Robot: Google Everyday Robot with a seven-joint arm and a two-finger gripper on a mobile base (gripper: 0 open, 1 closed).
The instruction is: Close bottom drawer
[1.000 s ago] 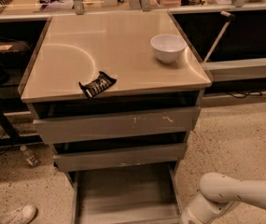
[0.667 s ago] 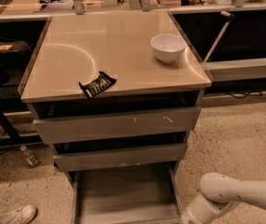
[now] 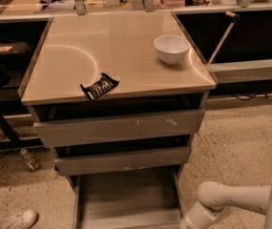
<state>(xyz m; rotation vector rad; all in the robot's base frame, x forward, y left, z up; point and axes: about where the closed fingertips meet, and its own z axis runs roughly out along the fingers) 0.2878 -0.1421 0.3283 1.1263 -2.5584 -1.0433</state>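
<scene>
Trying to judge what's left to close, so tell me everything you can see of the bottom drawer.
The bottom drawer is pulled far out of the cabinet, below the middle drawer, level and straight. It looks like grey metal: a flat tray floor with low side walls, nothing visible inside. Its front runs off the picture's lower edge. The robot's white arm reaches down by its front corner on the picture's right; the pincer lies below the frame, so contact cannot be told.

White arm [image 3: 193, 222] low right, grey bottom drawer [image 3: 126, 199], white bowl [image 3: 172, 49].
</scene>
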